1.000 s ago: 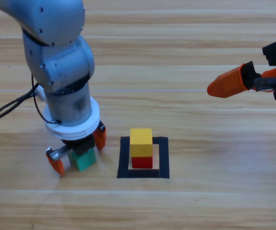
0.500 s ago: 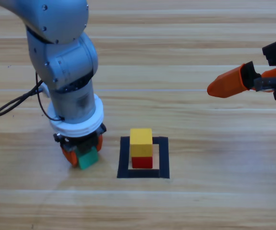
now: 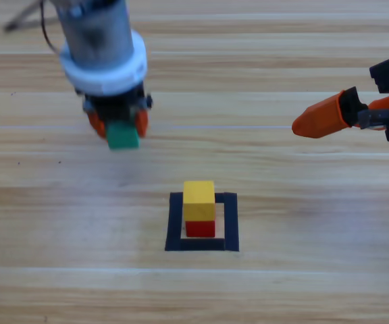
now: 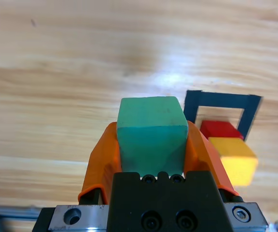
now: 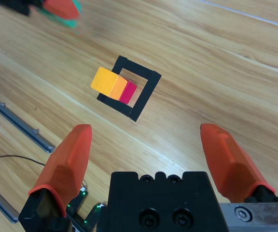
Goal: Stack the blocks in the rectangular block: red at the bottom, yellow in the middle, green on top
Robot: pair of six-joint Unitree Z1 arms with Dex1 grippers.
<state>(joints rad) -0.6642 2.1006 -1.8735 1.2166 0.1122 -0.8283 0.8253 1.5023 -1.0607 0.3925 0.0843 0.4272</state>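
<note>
Done: yellow cube (image 3: 199,191) sits on red cube (image 3: 200,228) inside the black tape outline (image 3: 230,223).
Left: left gripper (image 3: 118,125) fingers clamp the green cube (image 3: 123,136), raised off the table, apart from the stack.
Waiting: right gripper (image 5: 148,154), fingers wide, empty.
Remaining: green goes on top.

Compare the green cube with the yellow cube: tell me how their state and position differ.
The green cube is clamped between the left gripper's jaws, away from the tape outline; the yellow cube is free of any gripper and inside that outline. The green cube rests on nothing, while the yellow cube sits on the red cube. Both look like small matte cubes of similar size.
</note>
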